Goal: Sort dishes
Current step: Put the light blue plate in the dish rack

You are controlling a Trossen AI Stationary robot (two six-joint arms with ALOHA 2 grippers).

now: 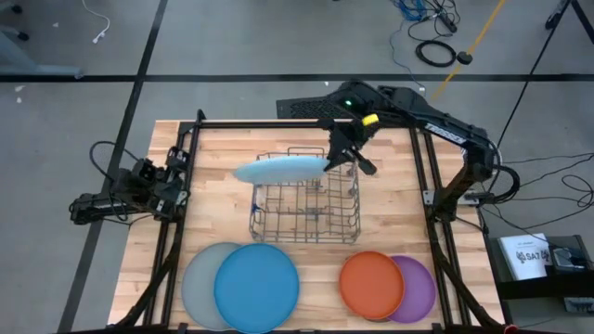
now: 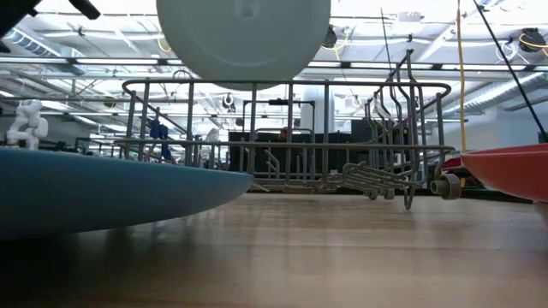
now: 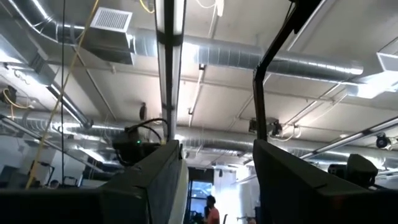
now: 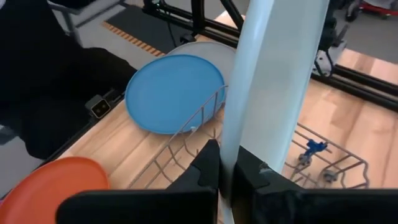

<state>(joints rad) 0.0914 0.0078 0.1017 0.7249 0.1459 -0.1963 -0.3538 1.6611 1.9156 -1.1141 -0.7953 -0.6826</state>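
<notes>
1. From overhead I see the right gripper (image 1: 336,160) clamped on the rim of the pale blue plate (image 1: 281,170), which it holds on edge above the far side of the wire dish rack (image 1: 306,209). Nearer me than the rack, the blue plate (image 1: 257,288) overlaps the grey plate (image 1: 200,283) off the rack's left corner, and the orange plate (image 1: 371,285) overlaps the purple plate (image 1: 418,289) off its right corner. The left gripper (image 1: 148,181) is parked at the table (image 1: 223,153) edge, well left of the rack, pointing upward.

2. From table height, the pale blue plate (image 2: 244,38) hangs above the rack (image 2: 291,137), its lower rim just about level with the top wires; I cannot tell whether it touches them. The blue plate (image 2: 103,192) lies in front of the rack to the left, and the orange plate (image 2: 509,167) to the right.

3. Through the left wrist camera I see mostly ceiling ducts and lights past its own two fingers (image 3: 146,186), which stand about half open with nothing between them.

4. Through the right wrist camera, the fingers (image 4: 205,171) are pinched tight on the pale blue plate (image 4: 273,81), which stands upright over the rack (image 4: 199,124). Beyond the rack lie the blue plate (image 4: 171,93), with the grey plate (image 4: 205,48) showing behind it, and the orange plate (image 4: 53,177).
</notes>
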